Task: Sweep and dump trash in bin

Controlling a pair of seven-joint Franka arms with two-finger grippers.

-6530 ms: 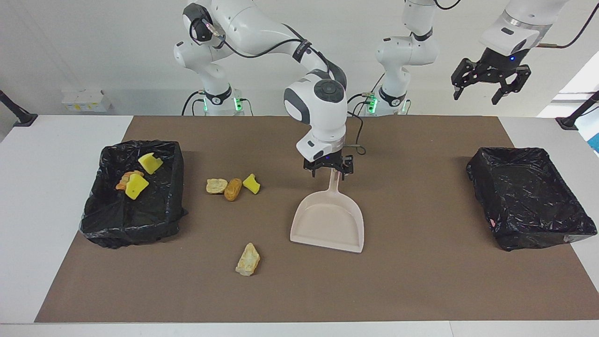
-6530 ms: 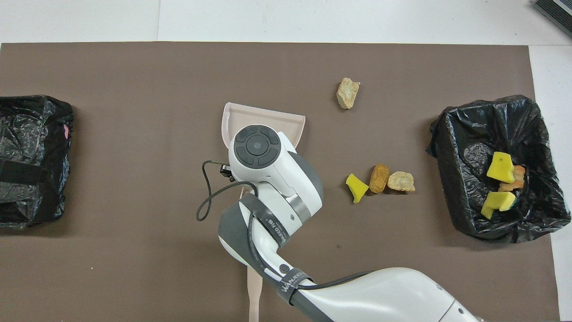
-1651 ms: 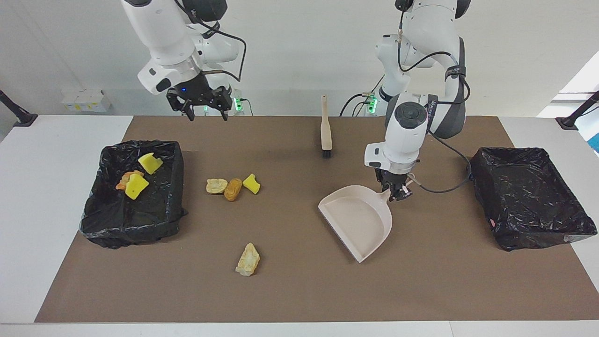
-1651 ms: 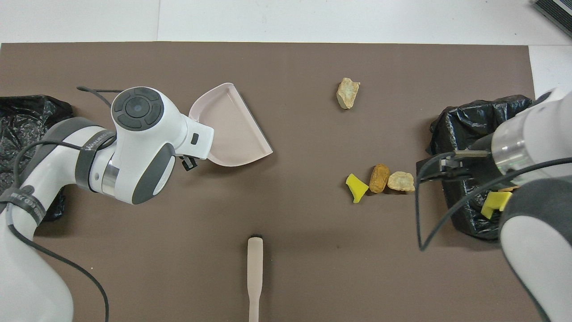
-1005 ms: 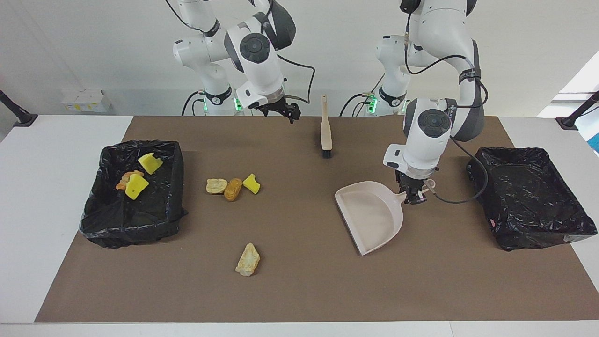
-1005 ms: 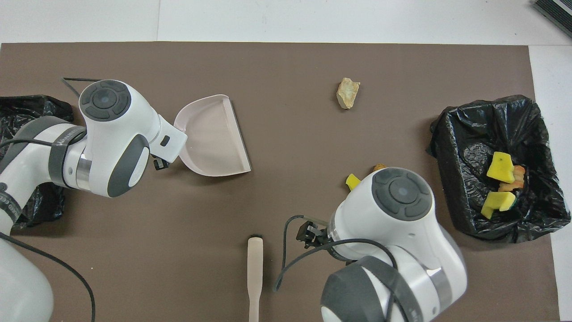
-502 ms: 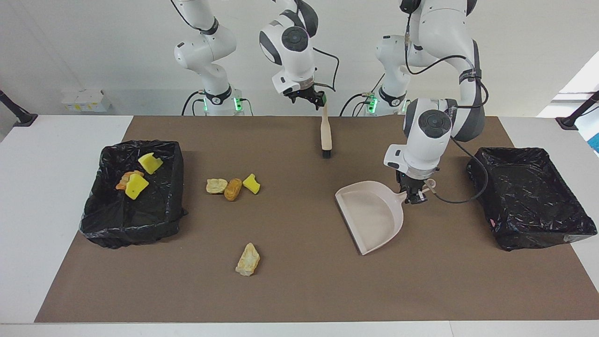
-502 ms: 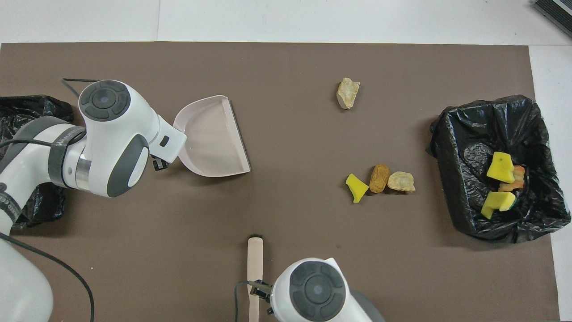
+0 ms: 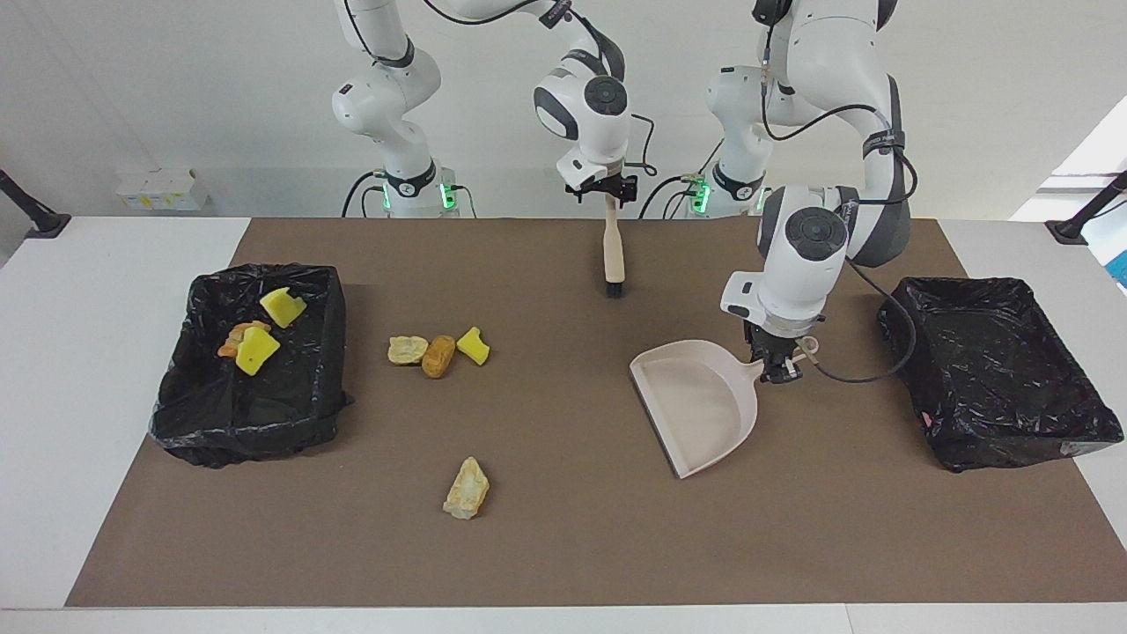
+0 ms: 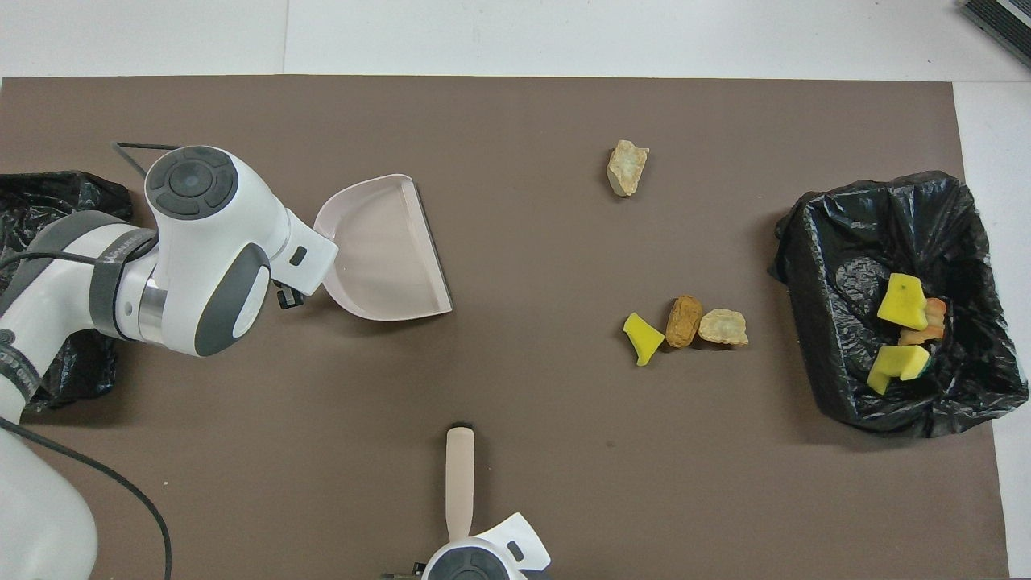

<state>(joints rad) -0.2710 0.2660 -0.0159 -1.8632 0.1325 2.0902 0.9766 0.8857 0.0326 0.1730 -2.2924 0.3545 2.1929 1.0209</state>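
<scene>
Trash [image 9: 438, 350] on mat | right claw [image 9: 610, 195] (at brush handle) well apart

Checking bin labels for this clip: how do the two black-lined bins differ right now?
The bin at the right arm's end holds trash, yellow and orange-brown lumps; the bin at the left arm's end shows none. Three loose lumps lie beside the filled bin, while beside the other bin the left gripper grips the dustpan. Both are rectangular, bag-lined, and sit at the mat's ends.
</scene>
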